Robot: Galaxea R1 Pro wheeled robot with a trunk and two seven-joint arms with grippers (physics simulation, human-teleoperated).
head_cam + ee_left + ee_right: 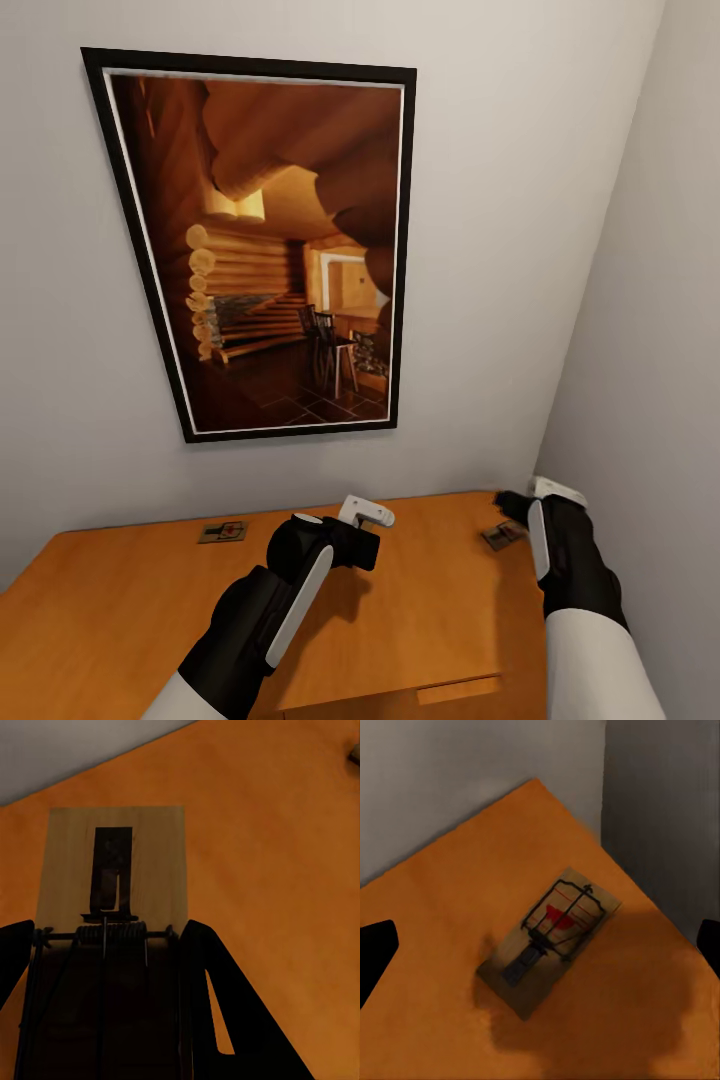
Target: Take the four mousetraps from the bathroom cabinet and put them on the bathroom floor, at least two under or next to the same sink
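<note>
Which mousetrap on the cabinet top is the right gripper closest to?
The mousetrap in the cabinet's far right corner, right before the right gripper. The other mousetrap lies far off to the left by the wall.

Framed picture (262,250) with a black frame and white inner border, hung on a pale grey wall (520,200); it depicts a log-cabin interior with chairs. A second grey wall (660,330) meets the first at a corner.

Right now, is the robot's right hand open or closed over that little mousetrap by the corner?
Open. In the right wrist view its two dark fingers stand far apart, with the mousetrap lying flat on the cabinet top between them, untouched.
</note>
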